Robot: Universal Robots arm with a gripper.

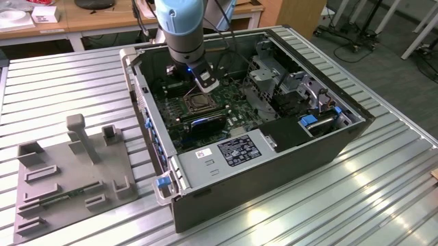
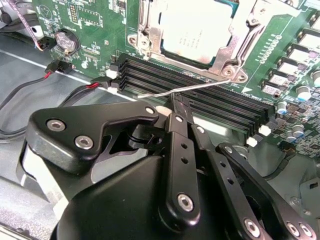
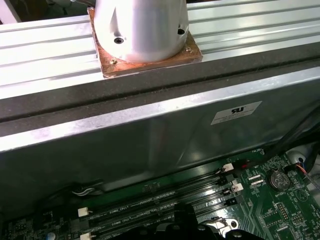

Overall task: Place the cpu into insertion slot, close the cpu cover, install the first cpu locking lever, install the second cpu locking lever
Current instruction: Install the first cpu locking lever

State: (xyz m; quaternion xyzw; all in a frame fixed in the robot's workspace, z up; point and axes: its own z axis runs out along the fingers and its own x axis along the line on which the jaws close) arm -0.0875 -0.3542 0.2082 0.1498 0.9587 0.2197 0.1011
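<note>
Second wrist view — cpu [image 2: 197,30] seated under cpu cover [image 2: 150,35].

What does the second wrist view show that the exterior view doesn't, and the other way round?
Second wrist view: the cpu framed by the silver cpu cover, a thin locking lever lying across the black memory slots, and a coin battery. Exterior view: the whole computer case on the slatted table, with a grey fixture plate beside it. Both: the green motherboard and the gripper above it.
</note>
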